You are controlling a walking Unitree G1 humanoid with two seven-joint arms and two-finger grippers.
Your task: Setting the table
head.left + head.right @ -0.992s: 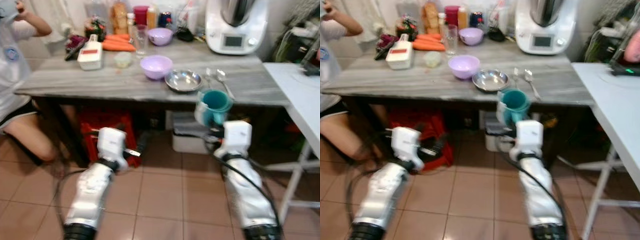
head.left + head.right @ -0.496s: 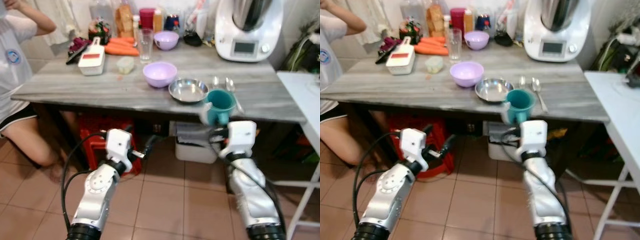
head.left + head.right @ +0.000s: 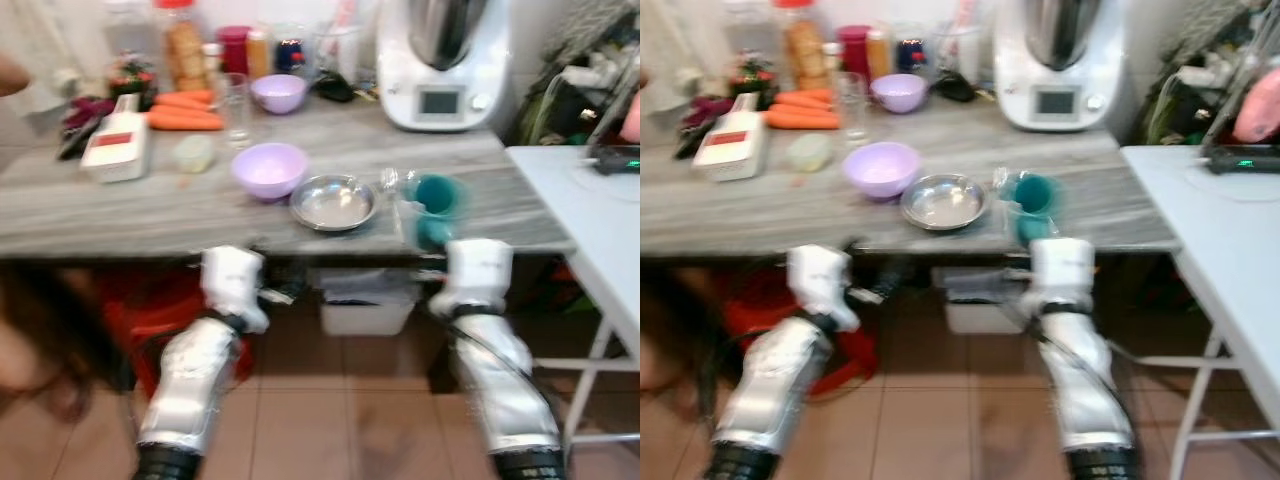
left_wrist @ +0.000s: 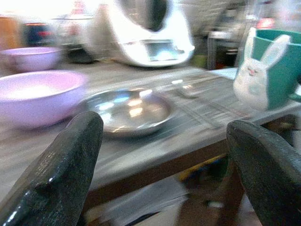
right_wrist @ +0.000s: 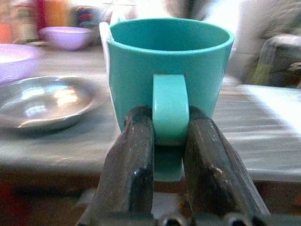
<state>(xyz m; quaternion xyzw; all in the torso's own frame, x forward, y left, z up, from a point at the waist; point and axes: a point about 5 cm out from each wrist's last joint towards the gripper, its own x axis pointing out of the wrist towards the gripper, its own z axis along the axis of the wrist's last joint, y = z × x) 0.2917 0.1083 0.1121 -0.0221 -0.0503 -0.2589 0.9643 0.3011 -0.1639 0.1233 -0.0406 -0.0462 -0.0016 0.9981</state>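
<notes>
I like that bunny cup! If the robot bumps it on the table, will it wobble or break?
Probably not wobble much: the right hand pinches the teal cup by its handle, upright. It looks stiff and smooth, so it might slip. A hard knock on the table could chip it.

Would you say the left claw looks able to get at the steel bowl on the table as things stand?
Probably yes. The left claw is open and holds nothing, low at the table's near edge, facing the steel bowl. Nothing stands between them; the purple bowl and the teal mug flank the path.
</notes>
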